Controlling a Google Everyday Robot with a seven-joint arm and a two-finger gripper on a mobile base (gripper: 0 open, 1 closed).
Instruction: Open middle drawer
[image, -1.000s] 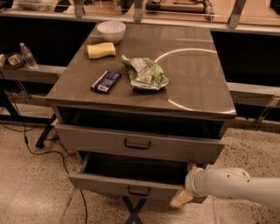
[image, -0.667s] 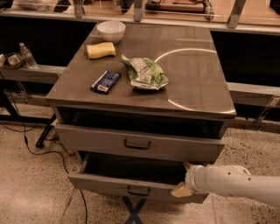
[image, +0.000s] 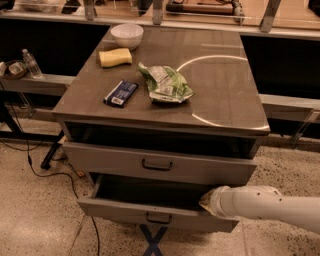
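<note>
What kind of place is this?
Likely a robot test lab's mock kitchen: grey metal drawer cabinet, white round bowl and green crinkled snack bag on top, pale robot claw at the right end of the lower open grey drawer.

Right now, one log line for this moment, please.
middle drawer: pulled out | pincer: at its front right corner | drawer above: ajar

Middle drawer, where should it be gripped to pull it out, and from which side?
Grip the small loop handle centred on the front of the middle drawer, coming straight in from the front: its bar lies level and stands off the face. The pincer sits to the right, at the front panel's upper edge.
</note>
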